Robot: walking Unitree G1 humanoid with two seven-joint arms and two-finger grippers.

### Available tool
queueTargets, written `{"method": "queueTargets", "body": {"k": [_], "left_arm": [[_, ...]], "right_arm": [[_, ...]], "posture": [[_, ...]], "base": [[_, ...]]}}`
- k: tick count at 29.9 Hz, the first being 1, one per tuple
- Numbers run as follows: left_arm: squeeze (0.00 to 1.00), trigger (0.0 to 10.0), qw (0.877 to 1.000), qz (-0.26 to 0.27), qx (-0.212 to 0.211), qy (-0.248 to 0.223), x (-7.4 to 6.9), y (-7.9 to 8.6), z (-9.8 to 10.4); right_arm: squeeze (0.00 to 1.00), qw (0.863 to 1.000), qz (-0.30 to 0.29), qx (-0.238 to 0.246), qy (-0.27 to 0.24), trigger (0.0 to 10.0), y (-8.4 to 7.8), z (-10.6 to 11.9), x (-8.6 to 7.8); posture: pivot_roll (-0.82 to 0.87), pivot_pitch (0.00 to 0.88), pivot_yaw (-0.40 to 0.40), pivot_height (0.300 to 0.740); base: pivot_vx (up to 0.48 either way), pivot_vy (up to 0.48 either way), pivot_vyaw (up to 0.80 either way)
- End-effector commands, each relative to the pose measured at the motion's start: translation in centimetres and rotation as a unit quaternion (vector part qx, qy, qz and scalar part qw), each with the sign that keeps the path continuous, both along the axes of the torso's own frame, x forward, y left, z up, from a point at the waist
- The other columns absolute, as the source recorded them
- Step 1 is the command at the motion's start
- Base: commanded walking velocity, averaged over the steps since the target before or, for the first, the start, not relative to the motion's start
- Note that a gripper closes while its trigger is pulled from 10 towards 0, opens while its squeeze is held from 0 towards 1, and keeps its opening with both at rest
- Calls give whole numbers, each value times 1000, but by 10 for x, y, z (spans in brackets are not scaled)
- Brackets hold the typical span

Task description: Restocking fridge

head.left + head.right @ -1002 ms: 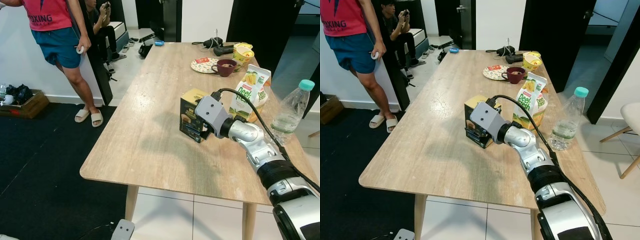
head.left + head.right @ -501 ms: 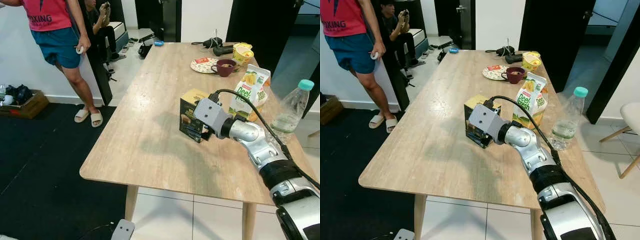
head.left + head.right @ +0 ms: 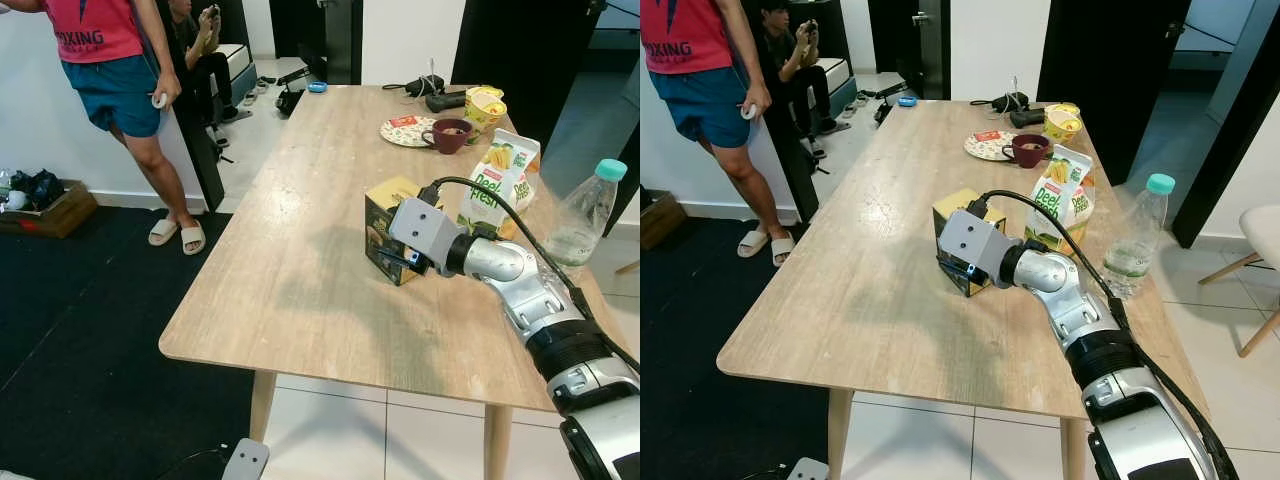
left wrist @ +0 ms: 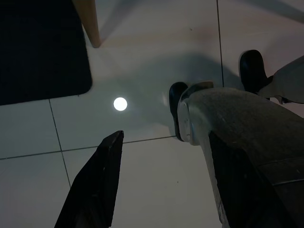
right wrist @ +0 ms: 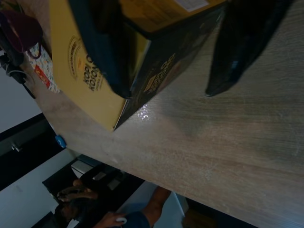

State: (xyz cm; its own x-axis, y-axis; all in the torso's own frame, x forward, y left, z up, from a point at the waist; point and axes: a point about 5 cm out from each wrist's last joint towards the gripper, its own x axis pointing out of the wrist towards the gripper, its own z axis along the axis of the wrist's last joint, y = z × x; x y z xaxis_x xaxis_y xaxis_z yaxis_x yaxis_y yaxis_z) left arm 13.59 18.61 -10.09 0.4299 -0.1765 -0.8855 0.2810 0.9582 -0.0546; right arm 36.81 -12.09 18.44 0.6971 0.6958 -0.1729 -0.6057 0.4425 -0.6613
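Observation:
A yellow and black box [image 3: 381,222] stands upright on the wooden table [image 3: 290,260], right of its middle. My right gripper [image 3: 394,257] reaches it from the right at table height. In the right wrist view the gripper [image 5: 166,90] is open. One finger lies across the box's yellow face [image 5: 66,71]. The other finger [image 5: 237,52] hangs over the bare wood beside the dark face. The box's corner sits between the two. My left gripper [image 4: 159,137] hangs idle and open over white floor tiles.
To the right of the box stand a juice carton [image 3: 497,185] and a water bottle [image 3: 583,215]. A maroon mug [image 3: 450,133], a plate [image 3: 405,130] and a yellow cup [image 3: 487,107] sit at the far end. A person [image 3: 110,70] stands left of the table; another sits behind.
My right gripper has crept forward along the box, and the box has shifted slightly to the right and turned a little. The left arm has not moved.

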Motion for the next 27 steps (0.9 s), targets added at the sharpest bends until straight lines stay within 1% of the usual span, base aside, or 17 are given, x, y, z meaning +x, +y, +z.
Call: {"method": "queueTargets", "body": {"k": [1, 2, 3, 4, 5, 6, 7, 10, 11, 12, 15, 17, 18, 20, 22, 25, 27], "left_arm": [[0, 10000, 1000, -1, 4, 6, -3, 2, -1], [0, 10000, 1000, -1, 4, 6, -3, 2, -1], [0, 10000, 1000, -1, 4, 6, -3, 2, -1], [0, 10000, 1000, -1, 4, 6, -3, 2, -1], [0, 10000, 1000, -1, 4, 6, -3, 2, -1], [0, 10000, 1000, -1, 4, 6, -3, 1, -1], [0, 10000, 1000, -1, 4, 6, -3, 1, -1], [0, 10000, 1000, -1, 4, 6, -3, 1, -1], [0, 10000, 1000, -2, 4, 6, -3, 1, -1], [0, 10000, 1000, -2, 4, 6, -4, 1, -1], [0, 10000, 1000, -3, 5, 7, -4, 1, -1], [0, 10000, 1000, -4, 5, 7, -4, 1, -1], [0, 10000, 1000, -4, 5, 7, -4, 1, -1], [0, 10000, 1000, -5, 6, 7, -4, 2, -1], [0, 10000, 1000, -5, 6, 7, -4, 2, -1], [0, 10000, 1000, -5, 6, 6, -4, 2, -1], [0, 10000, 1000, -4, 6, 6, -4, 2, -1]], "right_arm": [[0, 1000, 4, -18, 19, 1059, 0, -10, -3], [0, 1000, 4, -18, 19, 1059, 0, -10, -3], [0, 1000, 4, -19, 19, 1922, 0, -9, -4], [0, 1000, 4, -19, 19, 1922, 0, -9, -4], [0, 1000, 4, -19, 18, 2157, 0, -9, -4], [0, 1000, 4, -19, 18, 3333, 0, -9, -4], [0, 1000, 5, -18, 16, 4235, 0, -8, -4], [0, 1000, 5, -17, 15, 4235, 0, -7, -4], [0, 1000, 5, -14, 13, 10000, 0, -6, -4], [0, 1000, 7, 0, 13, 10000, 0, -3, -4], [0, 998, 22, 64, 16, 10000, 0, 9, -6], [0, 993, 35, 109, 19, 10000, 0, 18, -8], [0, 993, 35, 109, 19, 10000, 0, 18, -8], [0, 989, 45, 141, 21, 10000, 0, 23, -9], [0, 987, 49, 149, 22, 10000, 0, 24, -10], [0, 978, 82, 191, 27, 10000, 2, 32, -17], [0, 973, 94, 209, 27, 10000, 3, 35, -19]], "posture": [[45, 0, -3, 740], [45, 0, -3, 740], [45, 0, -3, 740], [45, 0, -3, 740], [45, 0, -3, 740], [46, 0, -5, 740], [46, 0, -5, 740], [46, 0, -5, 740], [46, 0, -6, 740], [46, 0, -6, 740], [46, 0, -6, 740], [46, 0, -6, 740], [46, 0, -6, 740], [45, 0, -6, 740], [45, 0, -6, 740], [45, 0, -3, 740], [43, 0, -1, 740]], "base": [[0, 0, 0], [0, 0, 0], [0, 0, 0], [0, 0, 0], [0, 0, 0], [0, 0, 0], [0, 0, 0], [0, 0, 0], [0, 0, 0], [0, 0, 0], [0, 0, 0], [0, 0, 0], [0, 0, 0], [0, 0, 0], [0, 0, 0], [0, 0, 0], [0, 0, 0]]}}
